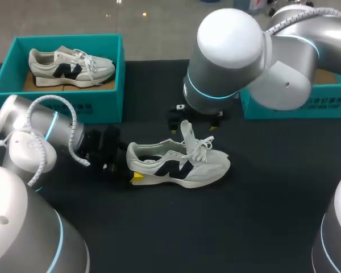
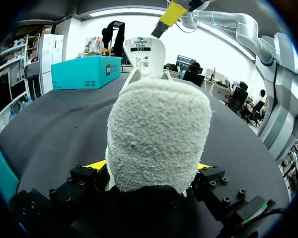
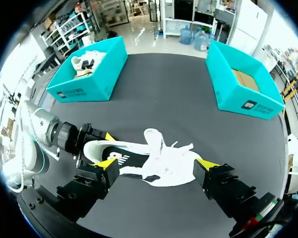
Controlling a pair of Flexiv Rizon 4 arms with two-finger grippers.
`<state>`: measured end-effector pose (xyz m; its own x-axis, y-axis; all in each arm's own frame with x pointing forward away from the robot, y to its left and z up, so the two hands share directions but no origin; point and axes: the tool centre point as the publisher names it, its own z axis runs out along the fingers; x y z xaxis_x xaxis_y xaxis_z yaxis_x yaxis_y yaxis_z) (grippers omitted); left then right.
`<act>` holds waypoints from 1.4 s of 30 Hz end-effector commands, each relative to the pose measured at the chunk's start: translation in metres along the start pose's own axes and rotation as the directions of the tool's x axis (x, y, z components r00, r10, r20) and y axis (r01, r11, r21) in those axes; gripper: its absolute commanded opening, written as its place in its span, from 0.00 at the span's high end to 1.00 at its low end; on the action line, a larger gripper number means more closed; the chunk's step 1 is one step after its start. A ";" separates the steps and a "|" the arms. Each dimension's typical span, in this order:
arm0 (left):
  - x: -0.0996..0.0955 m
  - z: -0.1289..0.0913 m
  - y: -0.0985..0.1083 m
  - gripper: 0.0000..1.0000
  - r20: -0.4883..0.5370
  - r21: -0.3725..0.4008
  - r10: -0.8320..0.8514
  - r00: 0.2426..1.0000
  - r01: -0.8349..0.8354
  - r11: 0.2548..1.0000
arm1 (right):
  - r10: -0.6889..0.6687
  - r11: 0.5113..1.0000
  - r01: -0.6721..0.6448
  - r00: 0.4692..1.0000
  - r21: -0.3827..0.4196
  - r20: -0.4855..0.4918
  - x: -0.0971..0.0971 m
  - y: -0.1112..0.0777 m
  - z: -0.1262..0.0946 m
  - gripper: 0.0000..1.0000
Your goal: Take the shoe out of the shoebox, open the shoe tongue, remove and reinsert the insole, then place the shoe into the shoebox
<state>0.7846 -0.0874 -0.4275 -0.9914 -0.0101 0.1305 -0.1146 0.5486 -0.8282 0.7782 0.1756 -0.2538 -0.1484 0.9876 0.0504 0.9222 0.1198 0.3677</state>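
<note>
The left hand (image 2: 151, 168) is clenched on the heel of the shoe (image 1: 182, 165), one yellow tip on each side, pinning it on its sole on the black counter (image 1: 261, 227). The tongue (image 2: 141, 52) stands upright above loosened laces, so the tongue-opening step appears done or nearly so, with the insole step not yet begun. The right hand (image 3: 156, 163) hangs above the shoe's midsection, released, its fingers spread wide and holding nothing. One of its yellow tips sits by the top of the tongue, and contact cannot be judged. The next move probably calls for this hand to descend into the opening and pinch the insole while the heel is held. Beyond lie an empty shoebox (image 3: 238, 84) and a second shoebox (image 1: 102, 105) containing another shoe (image 1: 68, 67).
</note>
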 end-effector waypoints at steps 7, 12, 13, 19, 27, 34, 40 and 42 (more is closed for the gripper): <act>-0.002 0.001 0.002 1.00 0.000 -0.003 -0.001 1.000 0.001 1.000 | -0.209 0.974 0.220 0.965 0.051 -0.159 0.003 0.004 0.001 0.00; -0.002 0.001 0.002 1.00 0.000 -0.003 -0.001 1.000 0.001 1.000 | -0.209 0.974 0.220 0.965 0.051 -0.159 0.003 0.004 0.001 0.00; -0.002 0.001 0.002 1.00 0.000 -0.003 -0.001 1.000 0.001 1.000 | -0.209 0.974 0.220 0.965 0.051 -0.159 0.003 0.004 0.001 0.00; -0.002 0.001 0.002 1.00 0.000 -0.003 -0.001 1.000 0.001 1.000 | -0.695 0.719 0.684 0.704 -0.127 -0.144 0.026 0.011 -0.008 0.00; -0.002 0.001 0.002 1.00 0.000 -0.003 -0.001 1.000 0.001 1.000 | -0.889 0.437 0.899 0.430 -0.013 -0.156 0.033 0.011 -0.007 0.00; -0.002 0.001 0.002 1.00 0.000 -0.003 -0.001 1.000 0.001 1.000 | -0.889 0.437 0.899 0.430 -0.013 -0.156 0.033 0.011 -0.007 0.00; -0.002 0.001 0.002 1.00 0.000 -0.003 -0.001 1.000 0.001 1.000 | -0.905 0.408 0.913 0.402 -0.017 -0.138 0.036 0.012 -0.005 0.00; -0.002 0.001 0.002 1.00 0.000 -0.003 -0.001 1.000 0.001 1.000 | -0.921 0.370 0.928 0.363 -0.031 -0.144 0.040 0.012 0.001 0.00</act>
<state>0.7845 -0.0874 -0.4275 -0.9914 -0.0100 0.1305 -0.1146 0.5485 -0.8282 0.7793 0.2055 -0.2420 -0.9295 0.3293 -0.1661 0.2833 0.9258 0.2502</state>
